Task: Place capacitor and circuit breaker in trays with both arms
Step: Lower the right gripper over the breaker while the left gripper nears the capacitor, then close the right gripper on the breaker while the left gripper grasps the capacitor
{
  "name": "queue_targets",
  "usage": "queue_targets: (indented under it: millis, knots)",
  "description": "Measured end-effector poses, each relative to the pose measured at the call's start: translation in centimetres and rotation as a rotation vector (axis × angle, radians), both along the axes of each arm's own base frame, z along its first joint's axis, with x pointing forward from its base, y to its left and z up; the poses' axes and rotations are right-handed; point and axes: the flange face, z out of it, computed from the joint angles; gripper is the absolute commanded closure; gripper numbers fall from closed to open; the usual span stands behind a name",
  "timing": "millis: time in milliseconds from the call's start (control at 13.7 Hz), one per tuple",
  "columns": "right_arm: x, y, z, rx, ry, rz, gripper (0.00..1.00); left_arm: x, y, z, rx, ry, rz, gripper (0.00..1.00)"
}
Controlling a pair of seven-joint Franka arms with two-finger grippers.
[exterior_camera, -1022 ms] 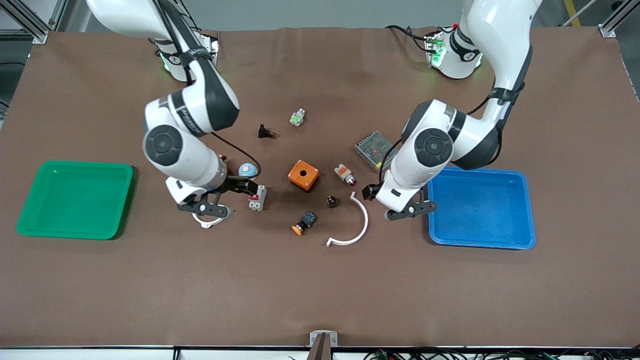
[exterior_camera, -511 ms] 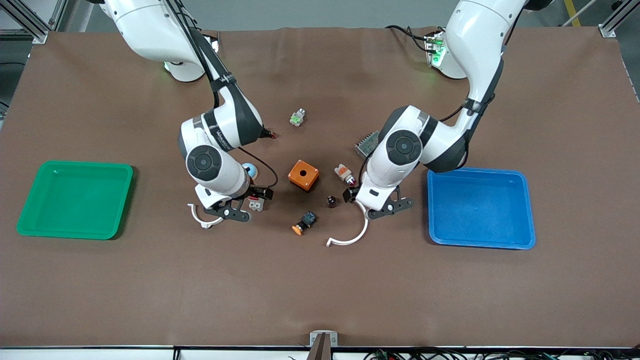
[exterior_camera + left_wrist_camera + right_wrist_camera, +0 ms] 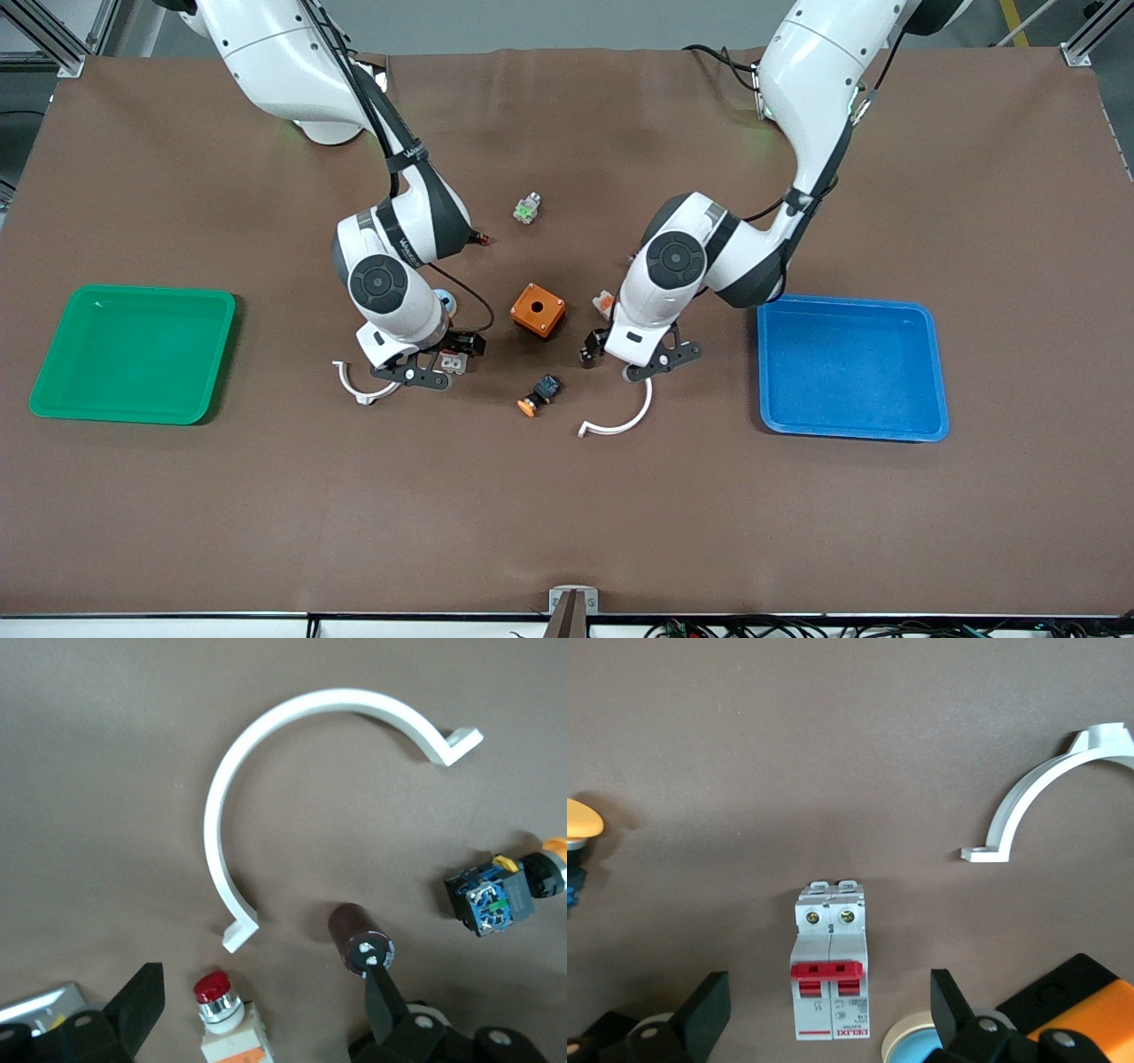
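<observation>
Grippers (image 3: 440, 361) closer over breaker, capacitor.

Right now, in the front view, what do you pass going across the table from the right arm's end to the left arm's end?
Green tray → white half-ring → right gripper over the circuit breaker → orange box → capacitor under the left gripper → blue tray.
</observation>
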Motion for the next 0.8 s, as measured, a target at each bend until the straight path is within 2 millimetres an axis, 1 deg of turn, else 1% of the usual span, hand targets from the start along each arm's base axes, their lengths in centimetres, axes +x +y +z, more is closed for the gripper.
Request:
queue_targets:
  millis: [292,365,584,730,803]
  knots:
    - [-0.2,0.0,-0.3,0.000,-0.003,0.002,0.00,-0.2,-2.4,-1.7,-0.001,-0.001,0.006,0.01]
    - [-0.2,0.0,-0.3,0.000,-0.005,0.002,0.00,-0.2,-2.8,-2.2,0.002,-0.001,0.005,0.04]
    - [-0.2,0.0,-0.4,0.002,-0.009,0.002,0.00,-0.3,-4.0,-3.2,0.007,-0.008,-0.008,0.25]
    - [-0.2,0.1,-0.6,0.002,-0.014,0.004,0.04,-0.3,-4.7,-3.4,0.005,-0.013,-0.014,0.42]
    - [-0.3,0.1,-0.7,0.002,-0.014,0.006,0.09,-0.2,-4.8,-3.5,0.004,-0.015,-0.014,0.48]
